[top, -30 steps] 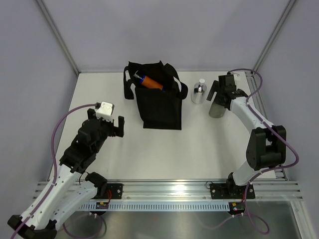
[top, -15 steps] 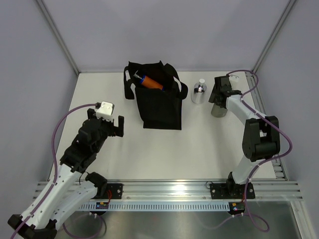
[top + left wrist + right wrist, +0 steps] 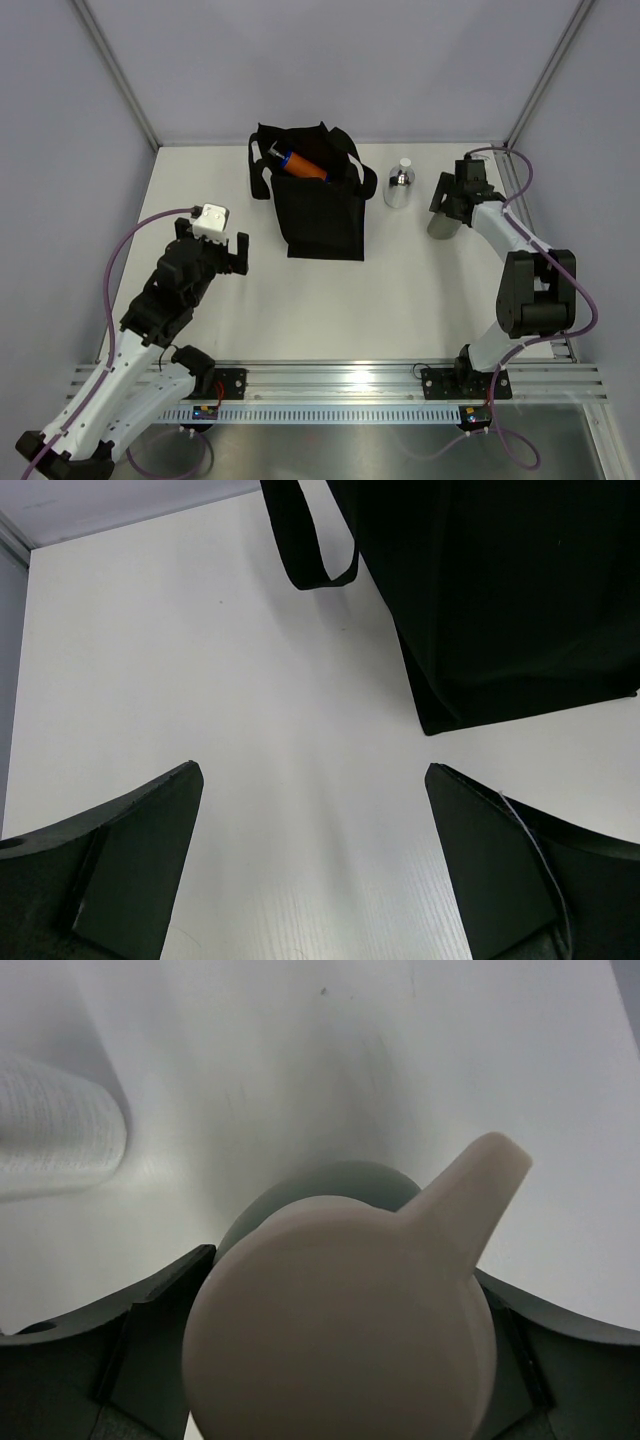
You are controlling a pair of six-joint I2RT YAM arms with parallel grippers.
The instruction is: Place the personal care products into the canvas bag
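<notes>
Standing upright near the far right of the white table, the grey-green bottle is sitting between the fingers of the right gripper. In the right wrist view its beige spouted cap is filling the gap between them. The fingers are flanking the bottle on both sides, but whether they are pressing on it or standing just clear cannot be told. Compared with a second ago, the bottle is sitting slightly further right, while the right wrist is now lying further right and lower over it, and the jaws are standing closer together. The small silver bottle is standing just left of it, unmoved, between it and the canvas bag. The bag is standing upright at the table's far middle, unchanged, with an orange bottle showing in its open mouth. The left gripper is hovering over bare table near the bag's left side, jaws spread wide and empty, as before.
</notes>
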